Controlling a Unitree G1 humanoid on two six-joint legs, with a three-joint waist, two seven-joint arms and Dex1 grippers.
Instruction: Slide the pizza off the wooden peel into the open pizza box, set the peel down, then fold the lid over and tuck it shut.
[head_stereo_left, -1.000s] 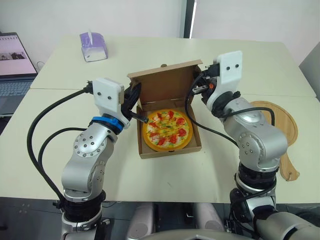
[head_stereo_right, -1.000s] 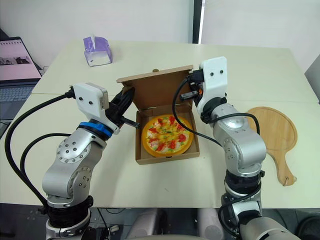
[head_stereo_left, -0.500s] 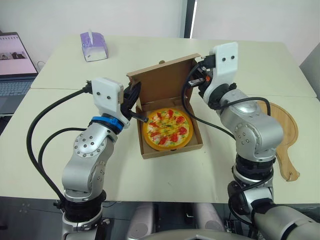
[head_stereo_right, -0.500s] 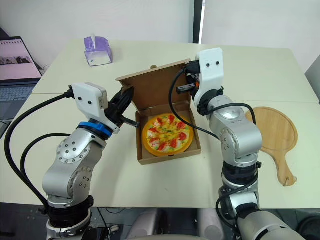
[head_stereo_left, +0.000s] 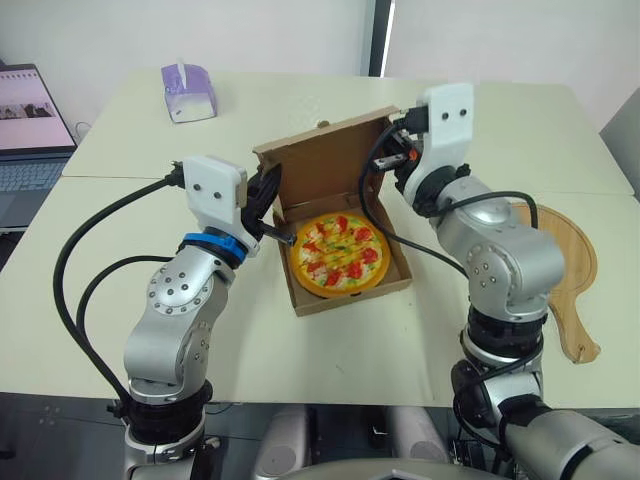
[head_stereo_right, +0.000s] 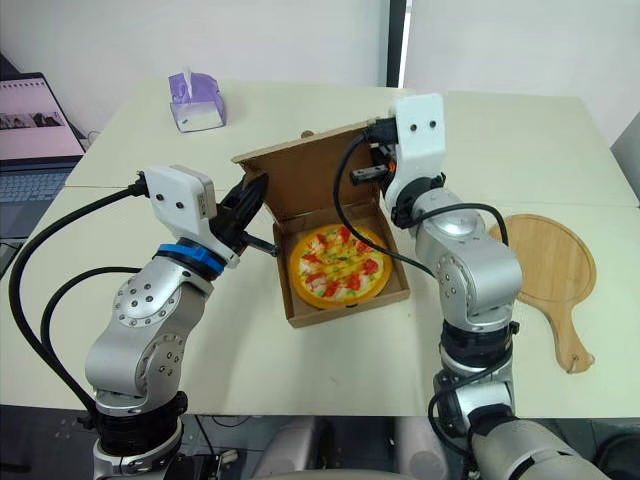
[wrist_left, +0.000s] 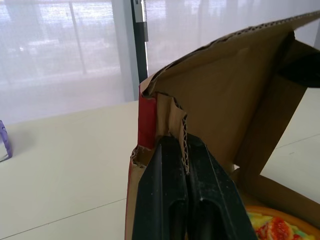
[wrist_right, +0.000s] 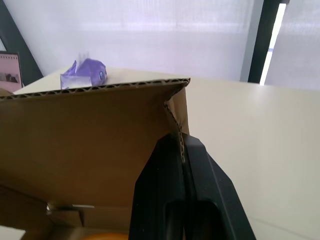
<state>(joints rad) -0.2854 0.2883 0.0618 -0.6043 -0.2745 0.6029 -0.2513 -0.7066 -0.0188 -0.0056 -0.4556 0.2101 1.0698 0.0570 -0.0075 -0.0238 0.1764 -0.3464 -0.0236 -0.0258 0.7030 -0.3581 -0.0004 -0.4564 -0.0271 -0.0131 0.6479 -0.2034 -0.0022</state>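
Note:
The pizza (head_stereo_left: 338, 255) lies in the cardboard box (head_stereo_left: 345, 301) at mid table. The box's lid (head_stereo_left: 325, 168) stands up behind it, leaning forward a little. My left gripper (wrist_left: 182, 145) is shut on the lid's left side flap (wrist_left: 176, 117), at the box's left rear corner (head_stereo_left: 277, 222). My right gripper (wrist_right: 181, 142) is shut on the lid's right corner flap (wrist_right: 176, 112), near the lid's top right (head_stereo_left: 392, 148). The wooden peel (head_stereo_left: 562, 252) lies flat on the table to the right, behind my right arm.
A purple tissue box (head_stereo_left: 187, 92) sits at the back left of the table. A laptop (head_stereo_left: 24, 128) stands open at the far left edge. The table seam runs behind the box.
The right gripper has pulled the lid's right corner up and to the left. The box has turned and slid slightly right, with the pizza in it. The left gripper keeps its hold.

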